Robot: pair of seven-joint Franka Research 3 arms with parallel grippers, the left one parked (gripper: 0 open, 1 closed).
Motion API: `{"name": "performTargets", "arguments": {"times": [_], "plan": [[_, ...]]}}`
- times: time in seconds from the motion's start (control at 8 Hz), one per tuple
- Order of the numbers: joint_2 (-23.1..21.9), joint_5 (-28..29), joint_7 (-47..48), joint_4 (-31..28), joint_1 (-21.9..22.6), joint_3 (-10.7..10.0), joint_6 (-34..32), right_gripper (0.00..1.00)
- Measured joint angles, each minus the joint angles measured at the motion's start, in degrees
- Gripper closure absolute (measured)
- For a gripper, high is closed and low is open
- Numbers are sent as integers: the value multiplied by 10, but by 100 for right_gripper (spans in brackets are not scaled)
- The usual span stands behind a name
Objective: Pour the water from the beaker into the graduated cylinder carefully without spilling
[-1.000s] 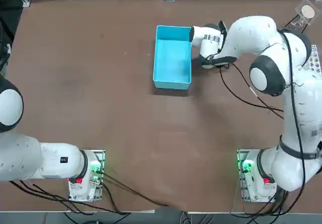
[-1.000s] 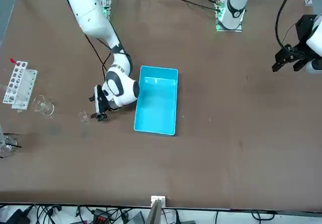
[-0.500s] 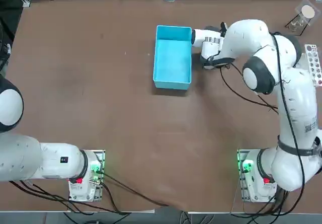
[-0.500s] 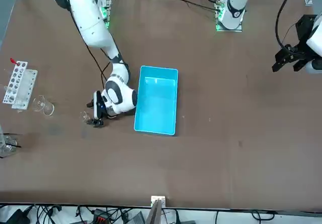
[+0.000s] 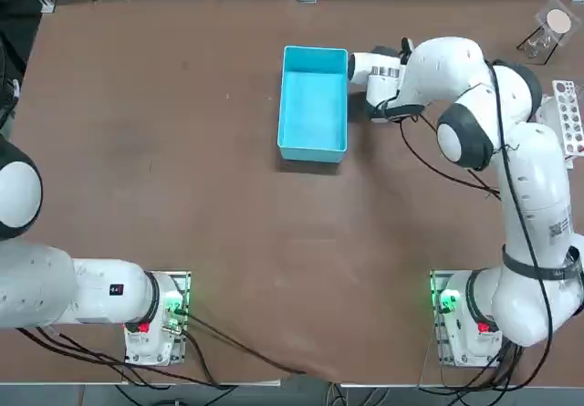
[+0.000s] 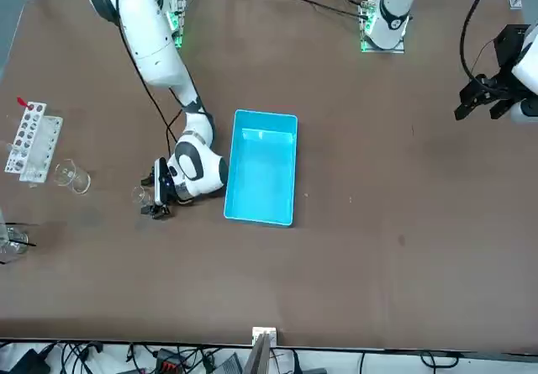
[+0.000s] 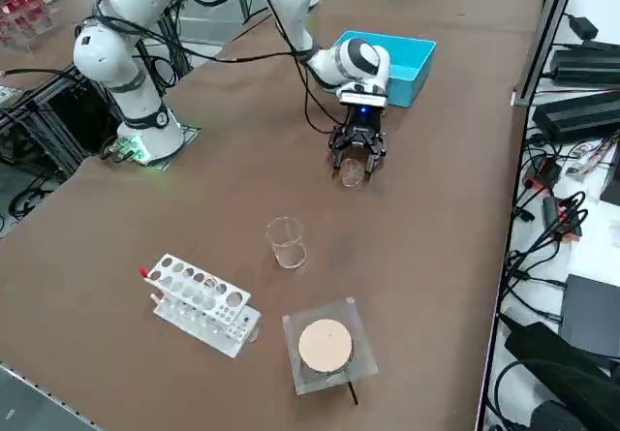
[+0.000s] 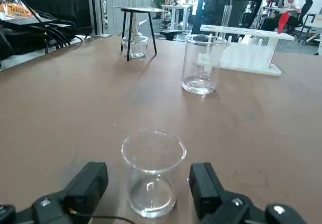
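Beaker [image 8: 153, 176] stands upright on the brown worktop [image 6: 353, 290], its round mouth facing up, between the right gripper's [image 8: 148, 168] two black fingers [image 8: 95, 178]. They are spread open, one on each side of the glass, and neither appears to touch it. How much water the beaker holds, I can't tell.

Going left to right in the front view, a glass flask [image 6: 17, 238] comes first, sitting under a small stand [image 8: 139, 10] with thin dark legs and partly cut off by the picture's edge. Just beside it, farther from the camera, is the white holed rack [image 6: 35, 143] with a red tip [image 6: 22, 102] at one end. Next comes the graduated cylinder [image 6: 72, 176], a larger clear vessel, upright and near the rack. The beaker and the gripper follow, the right arm [image 6: 160, 46] reaching down over the worktop. Last is the blue rectangular tray [image 6: 261, 168], near the arm's wrist.
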Motion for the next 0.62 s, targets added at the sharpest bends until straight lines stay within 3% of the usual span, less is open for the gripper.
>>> {"name": "performTargets", "arguments": {"times": [0.5, 0.62], "plan": [[17, 0, 1, 0, -2, -16, -15, 3], [21, 0, 3, 0, -2, -16, -16, 9]]}}
